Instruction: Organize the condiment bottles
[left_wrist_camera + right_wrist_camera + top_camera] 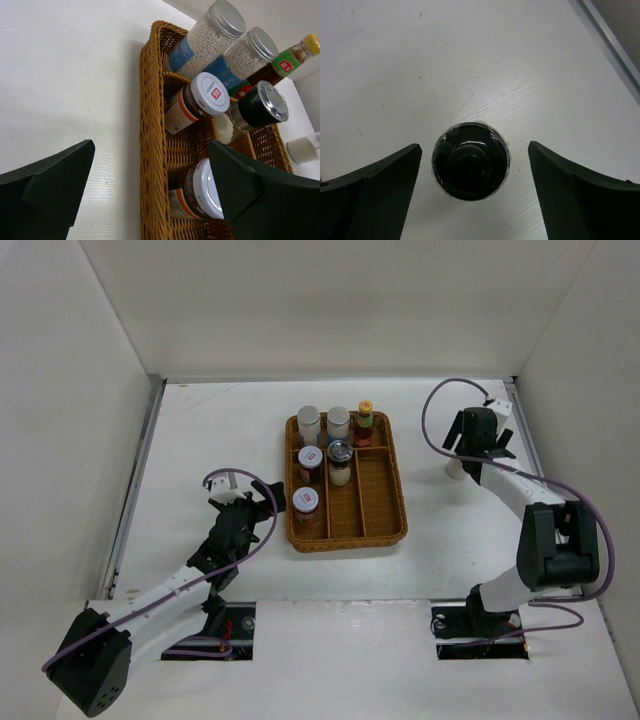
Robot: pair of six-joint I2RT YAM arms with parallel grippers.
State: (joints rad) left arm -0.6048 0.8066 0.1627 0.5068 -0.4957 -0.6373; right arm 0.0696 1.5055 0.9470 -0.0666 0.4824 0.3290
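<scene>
From the overhead view I have the brown wicker divided tray (385,502) at the middle of the white worktop (200,440). Six containers stand upright in it. Along its upper edge are two clear jars with silver lids, one (309,421) at the left and one (339,420) just beside it, both filled with small white beads and wearing blue labels. Next comes the slim dark-red sauce bottle with a yellow cap (365,419).

My left wrist view shows a green label on that bottle with a red square of white characters, too small for me to read. Below these sit a brown-filled jar with a white-pink lid (311,461), a dark-topped jar beside it, and a second white-pink-lidded jar (306,501) lower down the left column. Both lids carry a red square logo I cannot make out.

The left pincer (255,500) is spread, gripping nothing, just outside the tray's left rim. At the right of the frame, well apart from the tray, a small white container with a black top (470,161) stands on the worktop. The right pincer (474,150) is spread on either side of it, without touching.
</scene>
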